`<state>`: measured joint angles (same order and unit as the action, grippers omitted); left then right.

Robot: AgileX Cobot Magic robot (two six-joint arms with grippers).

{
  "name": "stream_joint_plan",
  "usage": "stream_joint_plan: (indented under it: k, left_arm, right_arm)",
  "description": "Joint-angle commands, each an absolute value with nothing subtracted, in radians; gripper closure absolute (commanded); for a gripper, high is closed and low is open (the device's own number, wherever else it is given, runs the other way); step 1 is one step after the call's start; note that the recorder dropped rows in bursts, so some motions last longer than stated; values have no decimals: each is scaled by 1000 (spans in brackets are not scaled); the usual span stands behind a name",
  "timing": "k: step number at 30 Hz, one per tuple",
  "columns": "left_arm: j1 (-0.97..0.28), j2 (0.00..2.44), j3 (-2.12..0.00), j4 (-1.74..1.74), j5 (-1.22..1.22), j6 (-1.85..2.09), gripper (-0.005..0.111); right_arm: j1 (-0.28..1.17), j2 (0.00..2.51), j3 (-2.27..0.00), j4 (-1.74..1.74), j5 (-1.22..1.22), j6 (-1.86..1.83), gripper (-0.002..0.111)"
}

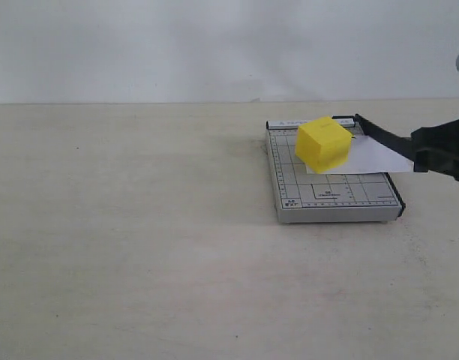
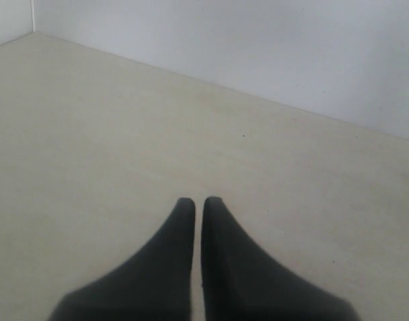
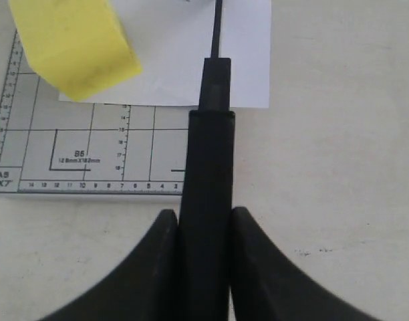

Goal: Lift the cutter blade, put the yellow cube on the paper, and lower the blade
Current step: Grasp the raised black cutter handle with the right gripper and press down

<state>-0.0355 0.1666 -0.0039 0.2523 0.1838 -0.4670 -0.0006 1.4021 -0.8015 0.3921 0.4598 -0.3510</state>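
exterior view: a small grey gridded trimmer base (image 1: 334, 196) sits on the pale beige table (image 1: 139, 240), right of the middle, with a white wall (image 1: 214, 45) behind. a small white rectangular sheet of paper (image 1: 376, 155) lies across the far part of the base and sticks out past its right edge. the plain-faced, bright yellow cube (image 1: 324, 144) rests at the far left of the base, on the paper's left end and partly over bare grid. the long thin black cutter blade (image 1: 383, 136), hinged at the base's far right corner, slants up and out to the right above the paper, lifted off the base. its thick black handle lies at the right edge of the frame.

right wrist view: the right gripper (image 3: 204, 215) is clamped on that handle, both black fingers (image 3: 166, 231) pressed against its sides, with the cube, paper and grid beyond.

left wrist view: the left gripper (image 2: 198, 202) hangs over bare table, with only table and wall in sight. its two fingertips are drawn together with just a thin slit between them, and nothing is held.
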Motion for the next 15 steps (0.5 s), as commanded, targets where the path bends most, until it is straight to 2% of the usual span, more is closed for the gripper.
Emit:
stream_joint_plan:
  k: [1, 10, 15]
  left_arm:
    - [-43, 161, 0, 255, 178, -463, 102]
    - [-43, 159, 0, 243, 177, -463, 102]
    - [-43, 109, 0, 65, 174, -422, 102]
  right_arm:
    - [61, 1410, -722, 394, 517, -405, 108]
    - [80, 1417, -628, 394, 405, -407, 108]
    - [80, 1481, -617, 398, 409, -407, 108]
